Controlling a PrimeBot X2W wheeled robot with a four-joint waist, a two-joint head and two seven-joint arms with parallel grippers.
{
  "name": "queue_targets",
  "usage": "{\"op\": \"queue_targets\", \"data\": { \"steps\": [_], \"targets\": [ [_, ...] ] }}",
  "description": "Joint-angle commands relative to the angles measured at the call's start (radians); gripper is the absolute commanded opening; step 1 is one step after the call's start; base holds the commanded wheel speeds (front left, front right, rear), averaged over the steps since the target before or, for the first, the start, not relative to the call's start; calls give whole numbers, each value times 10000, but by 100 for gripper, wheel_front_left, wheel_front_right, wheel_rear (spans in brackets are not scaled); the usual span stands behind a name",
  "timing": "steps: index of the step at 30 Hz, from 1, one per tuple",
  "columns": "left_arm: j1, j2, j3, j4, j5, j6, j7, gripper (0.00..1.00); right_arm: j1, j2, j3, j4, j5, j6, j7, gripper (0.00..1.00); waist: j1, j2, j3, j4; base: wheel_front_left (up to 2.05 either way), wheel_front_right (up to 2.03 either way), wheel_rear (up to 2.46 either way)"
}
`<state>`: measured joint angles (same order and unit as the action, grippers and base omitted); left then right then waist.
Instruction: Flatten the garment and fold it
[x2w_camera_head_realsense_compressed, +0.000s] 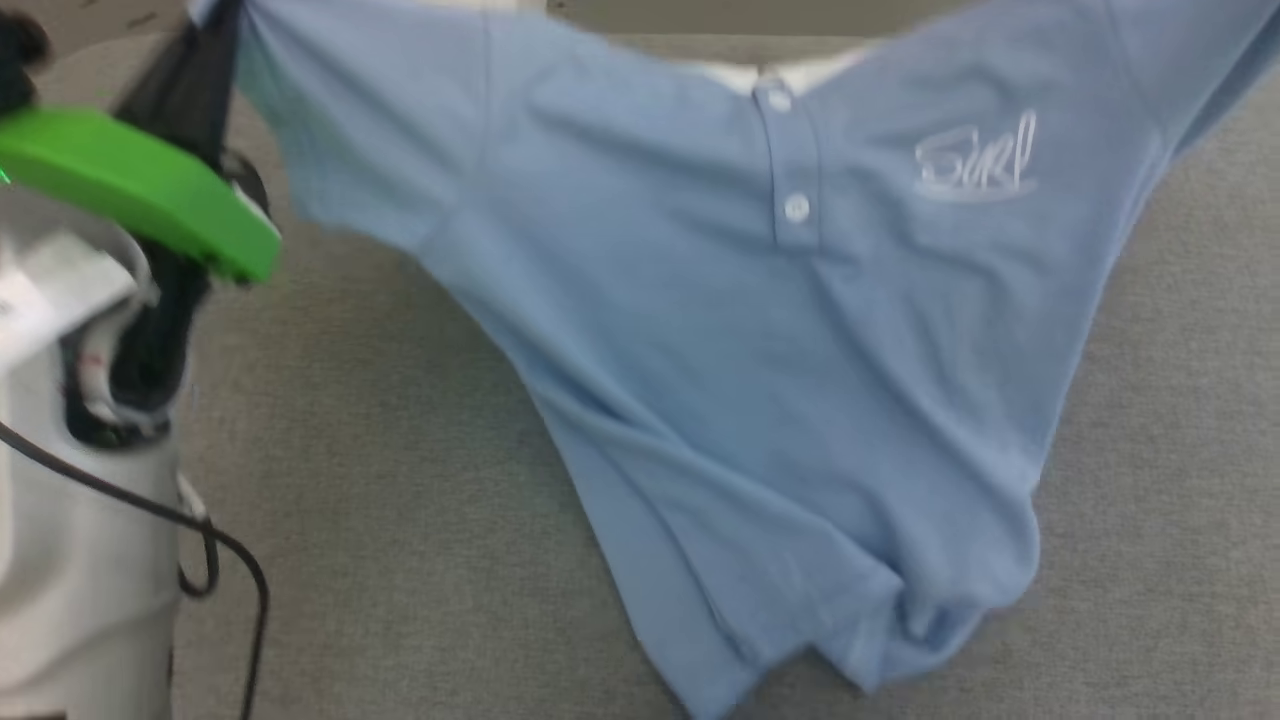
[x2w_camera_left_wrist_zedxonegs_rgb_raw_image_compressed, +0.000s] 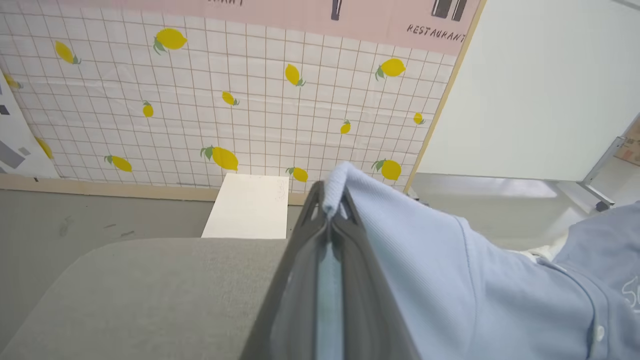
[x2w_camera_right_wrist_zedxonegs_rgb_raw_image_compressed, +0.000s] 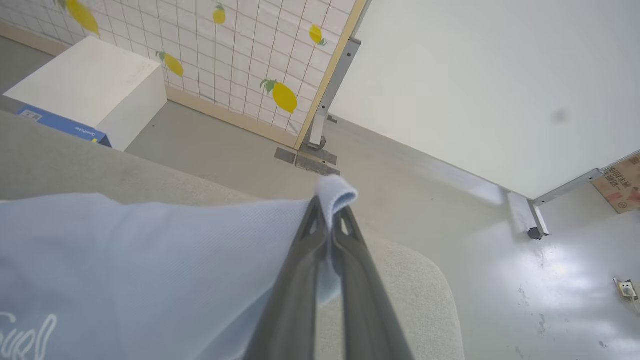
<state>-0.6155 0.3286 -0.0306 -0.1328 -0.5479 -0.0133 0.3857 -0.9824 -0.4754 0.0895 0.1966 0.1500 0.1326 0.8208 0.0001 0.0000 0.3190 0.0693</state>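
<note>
- Tightly, the left claw (x2w_camera_left_wrist_zedxonegs_rgb_raw_image_compressed: 330, 216) pinches one top edge of the blue shirt (x2w_camera_left_wrist_zedxonegs_rgb_raw_image_compressed: 450, 280).
- The right claw (x2w_camera_right_wrist_zedxonegs_rgb_raw_image_compressed: 327, 220) pinches the other side the same way.
- The shirt hangs spread between them, with its bottom bunched on the grey table (x2w_camera_head_realsense_compressed: 400, 520).

So the garment (x2w_camera_head_realsense_compressed: 780, 380) hangs over the table (x2w_camera_head_realsense_compressed: 400, 560), left end pinched in the left gripper (x2w_camera_left_wrist_zedxonegs_rgb_raw_image_compressed: 331, 202), right end in the right gripper (x2w_camera_right_wrist_zedxonegs_rgb_raw_image_compressed: 328, 212), lower end bunched on the table near the middle. Past the table's far edge a box (x2w_camera_left_wrist_zedxonegs_rgb_raw_image_compressed: 247, 207) sits on the floor, wall panel (x2w_camera_left_wrist_zedxonegs_rgb_raw_image_compressed: 225, 100) right behind it.
</note>
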Motion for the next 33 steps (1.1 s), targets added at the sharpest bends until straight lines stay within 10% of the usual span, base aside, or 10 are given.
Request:
{"op": "queue_targets", "data": {
  "steps": [1,20,33],
  "targets": [
    [-659,81,97,37,-60,29,-81,0,-437,-10,47,-95,-44,-19,-168,0,-1,0,290,-273,0,0,0],
    [-8565,-613,940,3678,698,1536,-2972,0,-6458,1159,-579,1696,-2940,-19,-4903,0,-1,0,2402,-1142,0,0,0],
    [-7486,-313,456,6269,551,164,-3628,0,-5312,1770,-185,3780,-3157,-19,-7192,0,-1,0,2330,-1203,0,0,0]
  ]
}}
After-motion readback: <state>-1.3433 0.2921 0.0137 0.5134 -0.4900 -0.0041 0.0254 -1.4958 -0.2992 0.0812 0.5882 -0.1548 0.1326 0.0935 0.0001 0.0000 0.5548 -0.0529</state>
